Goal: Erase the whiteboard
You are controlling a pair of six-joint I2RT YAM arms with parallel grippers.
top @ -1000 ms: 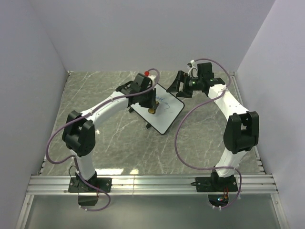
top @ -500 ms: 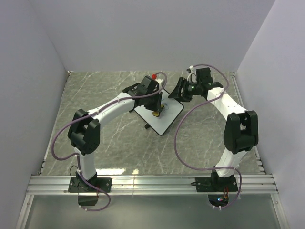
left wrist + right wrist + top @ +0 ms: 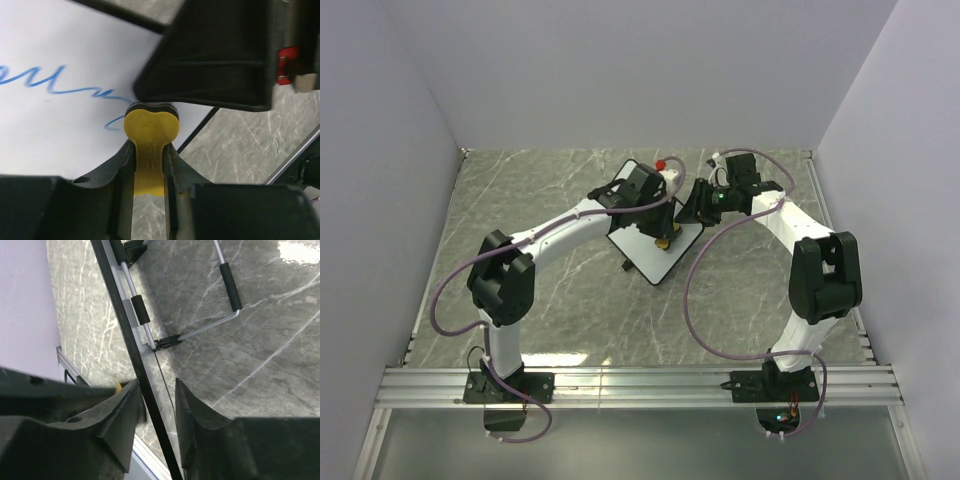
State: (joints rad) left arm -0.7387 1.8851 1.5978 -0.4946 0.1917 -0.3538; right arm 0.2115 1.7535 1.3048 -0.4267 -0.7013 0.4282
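Toward the back of the grey marbled tabletop point(image 3: 550, 290), between the two arms, sits the whiteboard point(image 3: 650, 262). It is a small white rectangle with rounded corners and a thin black rim, turned so that one corner points at the far wall. From the top view much of its middle is covered by the left arm.

Up close in the left wrist view, the whiteboard's point(image 3: 60, 115) face is clean white apart from a blue scribble point(image 3: 55, 82). The looping line runs across it and ends in a small hook beside the eraser. Its black rim cuts diagonally past the tabletop point(image 3: 240, 145) at the lower right.

The left hand point(image 3: 149, 150) is clamped on a yellow eraser point(image 3: 151, 130), whose dark felt end is pressed to the board at the tail of the scribble.

The right hand point(image 3: 157, 385) is at the board's right edge. Its wrist camera sees the whiteboard point(image 3: 126, 335) edge-on, as a thin black line passing between the two fingers. The jaws stand apart: one finger lies against the edge, and a strip of tabletop point(image 3: 240, 365) shows before the other. Beyond the edge a wire stand point(image 3: 205, 326) with black sleeves is visible.
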